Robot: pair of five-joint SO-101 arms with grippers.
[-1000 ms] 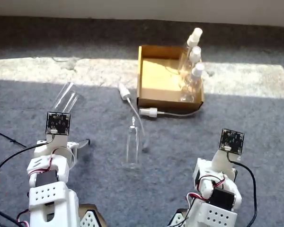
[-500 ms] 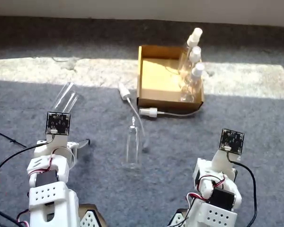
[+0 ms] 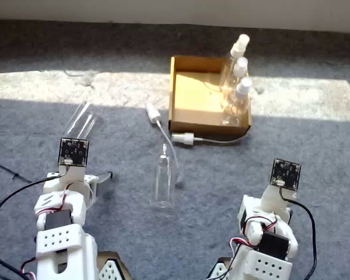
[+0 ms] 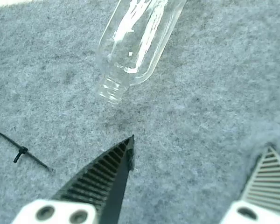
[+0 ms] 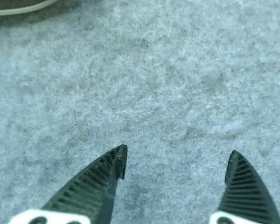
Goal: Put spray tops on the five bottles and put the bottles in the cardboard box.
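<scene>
1. Left claw (image 4: 200, 143): wide open, empty, above the tabletop (image 4: 214, 84), near the neck of a lying uncapped bottle (image 4: 135, 37)
2. Right claw (image 5: 178, 150): wide open, empty
3. Cardboard box (image 3: 192, 96): three capped bottles (image 3: 236, 93) stand along one wall
4. Lying uncapped bottle (image 3: 163, 178): mid-tabletop; two loose spray tops (image 3: 184, 138) lie beside the box

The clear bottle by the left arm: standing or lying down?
Lying down: the bottle rests sideways on the carpet, uncapped neck toward the left gripper.
</scene>
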